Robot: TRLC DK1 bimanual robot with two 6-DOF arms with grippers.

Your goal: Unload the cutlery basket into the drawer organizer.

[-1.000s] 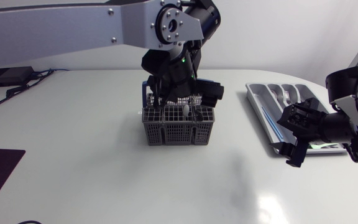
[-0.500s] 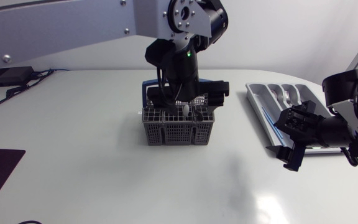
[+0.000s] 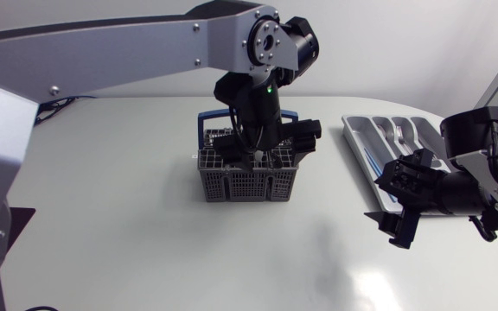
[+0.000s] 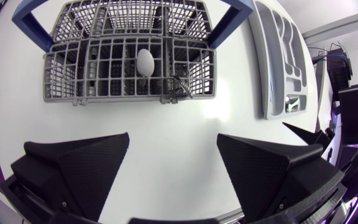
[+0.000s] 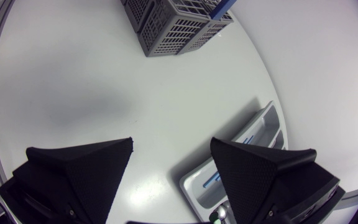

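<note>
Over the table's middle, our left end effector (image 4: 173,163) hangs spread and empty above the cutlery basket (image 4: 92,74), which holds a spoon (image 4: 145,62). At right, the drawer organizer (image 3: 354,130) already has some pieces in it. Our right end effector (image 5: 170,165) is spread beside it.

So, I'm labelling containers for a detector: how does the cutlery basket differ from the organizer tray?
The basket is dark grey open mesh with tall walls and a blue handle; the tray is pale, solid and shallow. The basket stands in the middle of the table, the tray toward its right side. Both are grey and divided into compartments.
</note>
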